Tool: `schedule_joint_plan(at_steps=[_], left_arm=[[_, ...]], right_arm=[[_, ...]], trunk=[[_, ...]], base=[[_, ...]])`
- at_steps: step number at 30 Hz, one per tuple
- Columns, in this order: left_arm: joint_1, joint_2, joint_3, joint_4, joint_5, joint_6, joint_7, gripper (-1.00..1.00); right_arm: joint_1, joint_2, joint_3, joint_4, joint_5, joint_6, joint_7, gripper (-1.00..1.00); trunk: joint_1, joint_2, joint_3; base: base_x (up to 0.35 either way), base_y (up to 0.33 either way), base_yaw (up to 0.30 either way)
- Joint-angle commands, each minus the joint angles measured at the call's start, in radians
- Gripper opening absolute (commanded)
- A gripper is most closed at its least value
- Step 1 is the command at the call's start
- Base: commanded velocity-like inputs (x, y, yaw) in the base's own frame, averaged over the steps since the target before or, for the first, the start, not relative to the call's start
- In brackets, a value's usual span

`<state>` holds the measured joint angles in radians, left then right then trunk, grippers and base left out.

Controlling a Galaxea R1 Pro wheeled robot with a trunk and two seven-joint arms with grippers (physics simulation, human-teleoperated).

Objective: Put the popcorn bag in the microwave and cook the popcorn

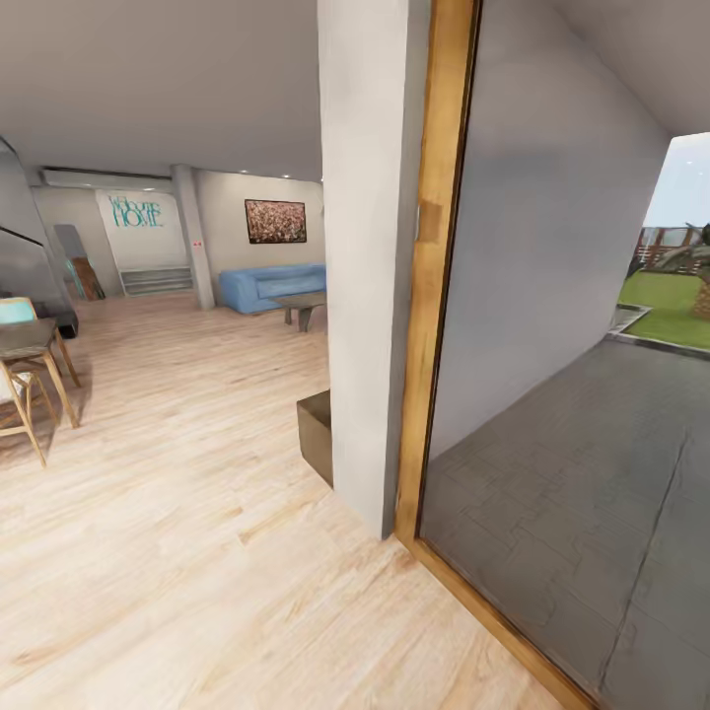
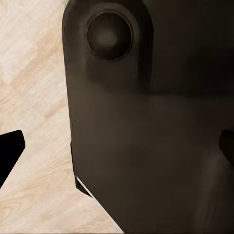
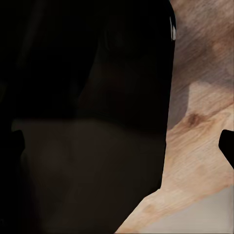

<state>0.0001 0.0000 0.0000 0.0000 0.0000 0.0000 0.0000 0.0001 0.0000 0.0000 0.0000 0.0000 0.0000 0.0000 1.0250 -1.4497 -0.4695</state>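
The popcorn bag, the microwave and the countertop are out of view. The head view looks across a living room with a light wood floor [image 1: 177, 513]. In the left wrist view my left gripper [image 2: 117, 148] is open, its dark fingertips [image 2: 10, 150] at the frame's two sides, with the robot's dark body [image 2: 146, 122] and wood floor behind. In the right wrist view my right gripper [image 3: 122, 146] is spread open too. One fingertip [image 3: 227, 146] shows against the floor; the other is lost against the dark body.
A grey wall pillar [image 1: 370, 247] with a wooden door frame [image 1: 434, 276] stands straight ahead, with a dark box [image 1: 316, 434] at its base. Right of it lies a dark paved patio [image 1: 592, 473]. A blue sofa [image 1: 268, 286] and low table [image 1: 304, 306] stand far back; wooden chairs [image 1: 25, 385] are at the left.
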Motion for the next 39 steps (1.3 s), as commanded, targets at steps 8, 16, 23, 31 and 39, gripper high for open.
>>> schedule_joint_plan(at_steps=[8, 16, 23, 31, 39], left_arm=[[-0.001, -0.009, 0.002, -0.004, 0.003, 0.037, -0.014, 1.00], [-0.003, -0.019, 0.002, -0.013, 0.005, 0.037, -0.013, 1.00], [-0.041, -0.017, 0.004, -0.056, 0.005, 0.022, -0.009, 1.00], [-0.079, -0.015, 0.006, -0.064, 0.005, 0.010, -0.009, 1.00], [-0.076, -0.021, 0.007, -0.062, 0.005, -0.035, -0.009, 1.00]], right_arm=[[-0.012, -0.006, 0.005, -0.015, 0.008, 0.006, -0.005, 1.00], [-0.025, -0.005, 0.002, -0.060, 0.006, 0.013, -0.006, 1.00], [-0.042, -0.020, 0.000, -0.160, 0.008, 0.004, -0.008, 1.00], [-0.042, -0.019, -0.006, -0.250, 0.004, 0.003, -0.007, 1.00], [-0.044, -0.019, -0.006, -0.284, 0.009, -0.030, -0.009, 1.00]], trunk=[[0.000, 0.000, 0.000], [0.000, 0.000, 0.000], [0.000, 0.000, 0.000], [0.000, 0.000, 0.000], [0.000, 0.000, 0.000]], base=[[0.000, 0.000, 0.000], [0.000, 0.000, 0.000], [0.001, 0.000, 0.000], [0.200, 0.000, 0.023], [0.024, 0.000, 0.245]])
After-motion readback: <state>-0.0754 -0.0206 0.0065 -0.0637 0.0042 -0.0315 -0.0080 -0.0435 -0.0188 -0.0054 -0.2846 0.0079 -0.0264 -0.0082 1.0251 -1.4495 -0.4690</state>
